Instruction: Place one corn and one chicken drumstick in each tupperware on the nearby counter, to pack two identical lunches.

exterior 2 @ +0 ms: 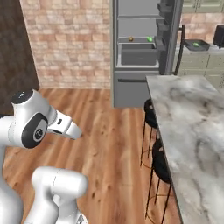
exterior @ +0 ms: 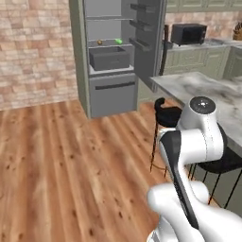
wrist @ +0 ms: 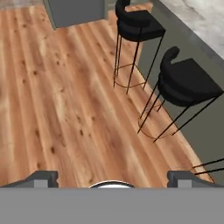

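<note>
A green corn (exterior: 118,41) (exterior 2: 150,39) and a brown-orange chicken drumstick (exterior: 99,42) (exterior 2: 131,39) lie on a shelf inside the open fridge, far ahead. A grey tupperware (exterior 2: 195,46) sits on the olive-fronted counter (exterior 2: 199,51) (exterior: 201,46) to the right of the fridge, with a small green corn (exterior 2: 195,43) in it. My gripper (wrist: 113,178) is open with nothing between its fingers. It hangs over the wooden floor, far from the fridge and the counter, and its dark fingertips (wrist: 43,177) stand wide apart.
The marbled island (exterior: 203,85) (exterior 2: 188,118) runs along the right, with two black stools (wrist: 136,22) (wrist: 188,81) against it. The fridge door (exterior: 146,42) stands open. A black microwave (exterior: 188,34) is on the counter. Wooden floor (wrist: 65,96) spreads to the left.
</note>
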Controlling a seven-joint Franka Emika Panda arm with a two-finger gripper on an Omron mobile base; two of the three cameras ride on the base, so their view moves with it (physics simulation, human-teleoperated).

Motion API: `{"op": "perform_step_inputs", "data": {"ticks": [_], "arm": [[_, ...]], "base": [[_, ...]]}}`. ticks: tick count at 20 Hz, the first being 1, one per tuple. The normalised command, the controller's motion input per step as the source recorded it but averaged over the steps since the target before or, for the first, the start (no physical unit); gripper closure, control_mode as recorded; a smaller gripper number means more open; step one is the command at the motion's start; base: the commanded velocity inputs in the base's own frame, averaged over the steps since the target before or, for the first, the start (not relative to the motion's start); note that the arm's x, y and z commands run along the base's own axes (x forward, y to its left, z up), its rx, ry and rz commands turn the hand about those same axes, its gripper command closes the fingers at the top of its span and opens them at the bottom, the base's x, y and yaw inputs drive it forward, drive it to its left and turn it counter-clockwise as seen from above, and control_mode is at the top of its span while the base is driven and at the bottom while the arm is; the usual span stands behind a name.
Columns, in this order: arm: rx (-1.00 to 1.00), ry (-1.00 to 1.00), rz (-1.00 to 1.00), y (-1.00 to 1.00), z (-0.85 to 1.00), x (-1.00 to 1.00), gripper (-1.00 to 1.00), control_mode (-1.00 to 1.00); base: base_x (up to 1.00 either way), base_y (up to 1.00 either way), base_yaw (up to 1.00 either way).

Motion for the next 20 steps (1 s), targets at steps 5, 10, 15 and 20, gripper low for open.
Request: {"op": "perform_step_inputs", "data": {"ticks": [5,10,15,20], "arm": [[0.00,0.00,0.00,0.00,0.00,0.00,-1.00,1.00],[0.00,0.00,0.00,0.00,0.00,0.00,-1.00,1.00],[0.00,0.00,0.00,0.00,0.00,0.00,-1.00,1.00],[0.00,0.00,0.00,0.00,0.00,0.00,-1.00,1.00]], "base": [[1.00,0.00,0.00],[1.00,-0.14,0.00],[1.00,-0.34,0.02],[1.00,-0.41,0.03]]}}
